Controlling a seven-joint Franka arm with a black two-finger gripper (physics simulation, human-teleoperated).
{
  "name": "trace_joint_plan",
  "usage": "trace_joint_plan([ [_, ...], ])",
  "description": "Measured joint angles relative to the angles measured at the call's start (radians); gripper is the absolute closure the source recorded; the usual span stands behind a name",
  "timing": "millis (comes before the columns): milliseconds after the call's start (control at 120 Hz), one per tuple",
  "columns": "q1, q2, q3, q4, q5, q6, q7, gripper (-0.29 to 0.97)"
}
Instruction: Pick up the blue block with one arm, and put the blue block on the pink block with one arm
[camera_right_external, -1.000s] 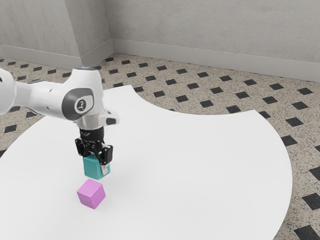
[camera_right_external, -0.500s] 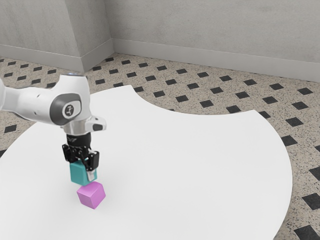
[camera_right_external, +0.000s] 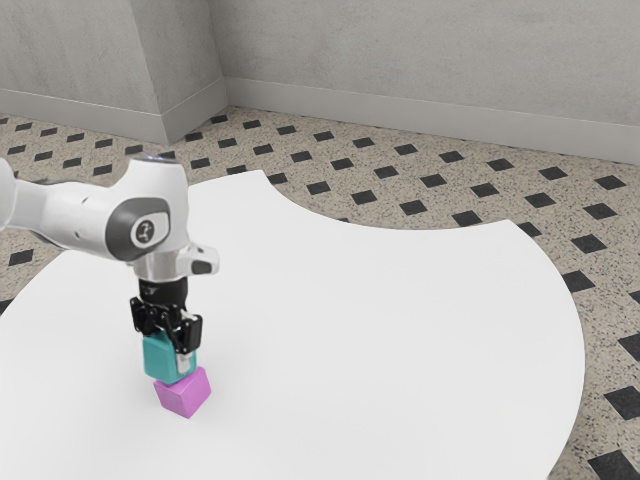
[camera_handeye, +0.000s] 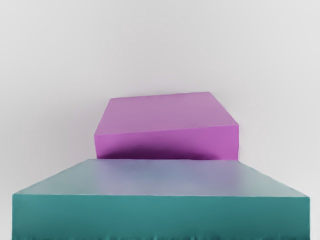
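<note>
My claw grasps the blue block just over the pink block at its 5 o'clock; only placing and release are left.

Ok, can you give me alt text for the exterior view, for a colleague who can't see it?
A black gripper on a white robot arm holds a teal-blue cube over a pink cube, at or just above its top, on a white table. A checkered floor lies behind.

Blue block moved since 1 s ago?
Yes. Held in the end effector, the blue block has come down, closing on the pink block, which stayed put.
</note>
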Motion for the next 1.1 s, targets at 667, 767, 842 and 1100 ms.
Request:
trace_joint_plan([
  [667, -0.048, -0.103, 0.052, 0.206, 0.092, -0.04, 0.017, 0.01],
  [767, -0.047, -0.116, 0.05, 0.303, 0.125, -0.062, 0.021, 0.01],
  [842, -0.055, -0.119, 0.038, 0.371, 0.141, -0.077, 0.026, 0.01],
  [1100, -0.086, -0.086, -0.015, 0.704, 0.201, -0.247, 0.032, 0.0],
])
